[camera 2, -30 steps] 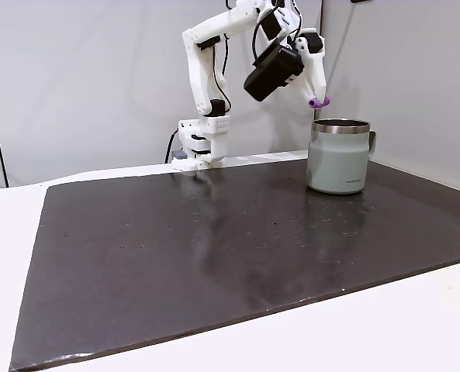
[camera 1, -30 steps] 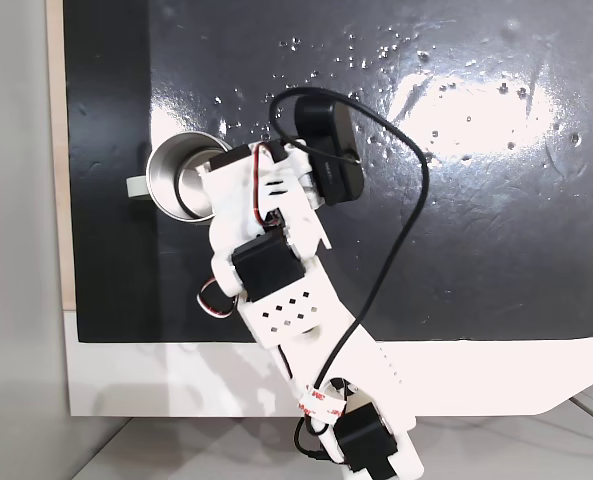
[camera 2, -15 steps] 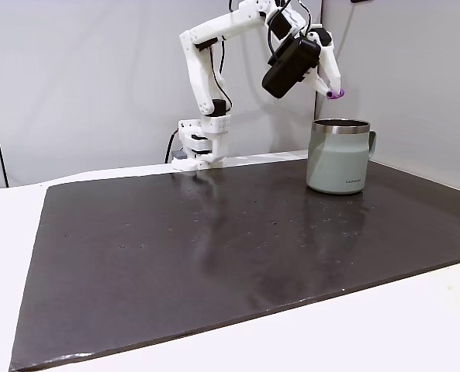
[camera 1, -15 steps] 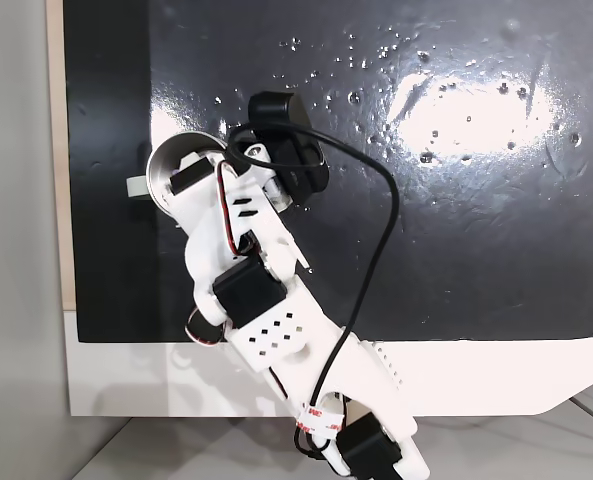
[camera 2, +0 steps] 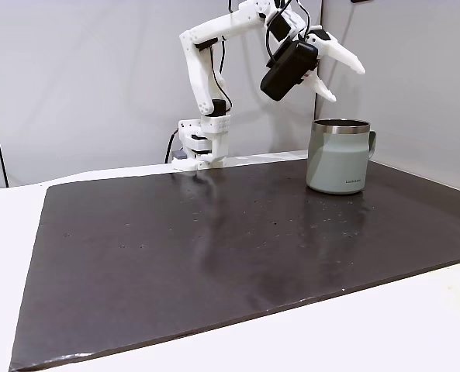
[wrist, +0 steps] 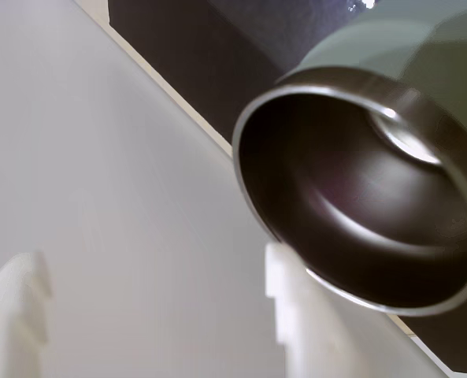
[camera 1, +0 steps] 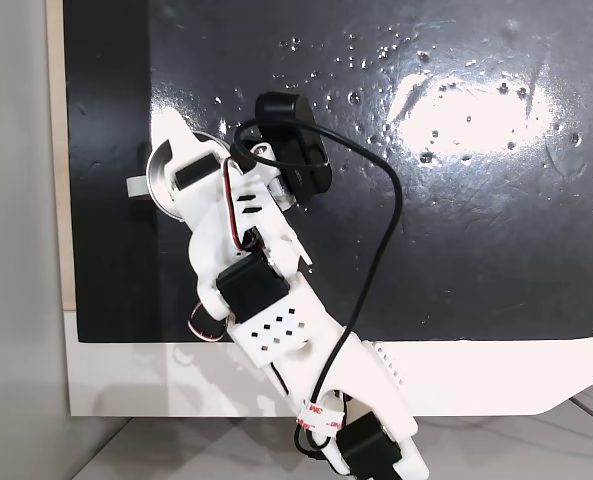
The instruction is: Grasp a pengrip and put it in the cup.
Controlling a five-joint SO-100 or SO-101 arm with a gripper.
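— What's nearest on your wrist feed?

— I see the white two-finger pincer (wrist: 154, 315) spread wide, nothing between its fingers. Just beyond is the round silvery metal cup (wrist: 359, 197) with its pale grey-green wall.

— And from the side?

— The pincer (camera 2: 342, 77) hangs open above the cup (camera 2: 338, 159) at the far right of the dark worktop (camera 2: 214, 256). I can't make out the purple pengrip.

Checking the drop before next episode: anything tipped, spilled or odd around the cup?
Little stands out. The cup stands upright on the dark mat, handle to the right in that fixed view. The gripper hangs open above its rim, nothing between the fingers. The pale specks on the mat look like small drops or bits of debris.
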